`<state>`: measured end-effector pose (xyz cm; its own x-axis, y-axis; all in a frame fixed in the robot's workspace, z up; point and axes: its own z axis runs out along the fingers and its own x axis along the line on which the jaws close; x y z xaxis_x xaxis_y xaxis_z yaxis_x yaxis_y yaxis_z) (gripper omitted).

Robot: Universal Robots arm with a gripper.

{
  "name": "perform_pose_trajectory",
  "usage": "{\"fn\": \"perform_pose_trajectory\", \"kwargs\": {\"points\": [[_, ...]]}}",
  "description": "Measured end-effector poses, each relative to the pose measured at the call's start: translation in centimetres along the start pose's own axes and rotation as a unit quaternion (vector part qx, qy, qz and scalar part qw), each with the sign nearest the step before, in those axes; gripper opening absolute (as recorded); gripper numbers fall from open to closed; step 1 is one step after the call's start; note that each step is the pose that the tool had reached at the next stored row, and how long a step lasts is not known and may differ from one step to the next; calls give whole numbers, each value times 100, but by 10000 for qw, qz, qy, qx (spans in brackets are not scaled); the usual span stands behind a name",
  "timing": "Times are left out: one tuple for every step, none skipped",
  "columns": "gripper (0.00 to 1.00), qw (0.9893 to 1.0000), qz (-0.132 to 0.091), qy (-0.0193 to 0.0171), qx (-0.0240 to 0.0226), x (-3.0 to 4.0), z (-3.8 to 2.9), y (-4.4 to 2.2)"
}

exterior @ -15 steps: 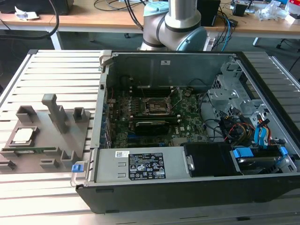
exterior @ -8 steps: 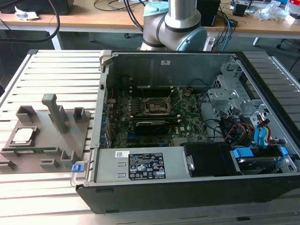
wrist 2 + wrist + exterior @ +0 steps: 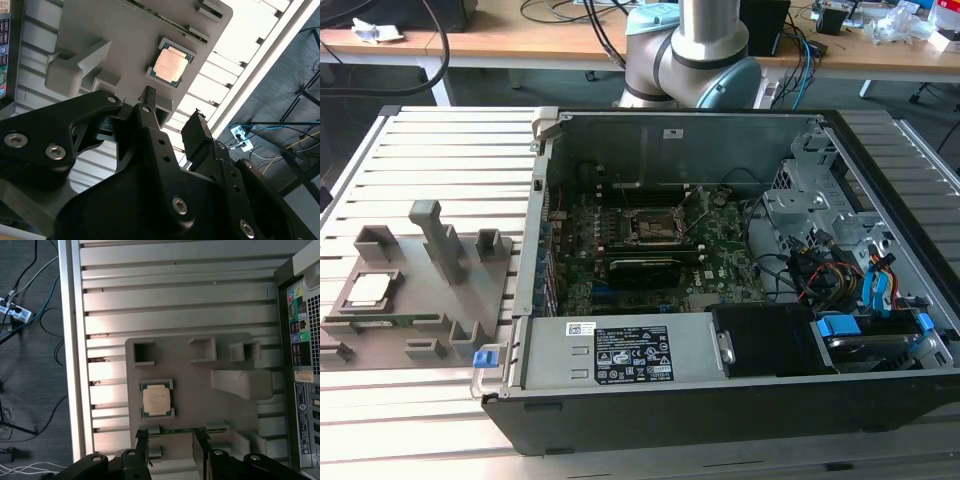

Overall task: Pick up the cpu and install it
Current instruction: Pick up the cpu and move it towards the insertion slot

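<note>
The cpu (image 3: 368,290) is a small silvery square with a pale rim, lying flat in a corner pocket of the grey plastic tray (image 3: 420,292) at the exterior view's left. Both wrist views look down on the cpu (image 3: 156,400) (image 3: 171,62) in its pocket. My gripper (image 3: 170,446) (image 3: 173,106) hovers above the tray's edge, apart from the chip. It is open, and its two black fingers (image 3: 141,444) have nothing between them. The dark metal-framed socket (image 3: 655,228) sits on the motherboard inside the open computer case (image 3: 720,385).
The tray (image 3: 200,405) carries several raised posts and slots, with a tall post (image 3: 438,238) near its middle. It rests on a slatted metal table (image 3: 430,150) beside the case wall. Cables and drive bays (image 3: 830,250) crowd the case's right side. The arm's base (image 3: 695,55) stands behind the case.
</note>
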<state>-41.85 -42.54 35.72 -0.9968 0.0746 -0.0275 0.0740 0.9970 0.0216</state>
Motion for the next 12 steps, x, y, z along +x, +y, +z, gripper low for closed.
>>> {"fn": "perform_pose_trajectory", "kwargs": {"points": [[48,10000,0,-1,-1,0,9,0],[48,10000,0,0,0,1,19,0],[48,10000,0,0,0,1,24,0],[48,10000,0,0,0,1,28,0],[48,10000,0,0,0,1,33,-1],[48,10000,0,0,0,1,37,-1],[48,10000,0,0,0,1,45,-1],[48,10000,0,0,0,2,53,-1],[48,10000,0,0,0,2,59,-1],[48,10000,0,0,0,2,65,-1],[48,10000,0,0,0,2,71,-1],[48,10000,0,0,0,2,77,-2]]}}
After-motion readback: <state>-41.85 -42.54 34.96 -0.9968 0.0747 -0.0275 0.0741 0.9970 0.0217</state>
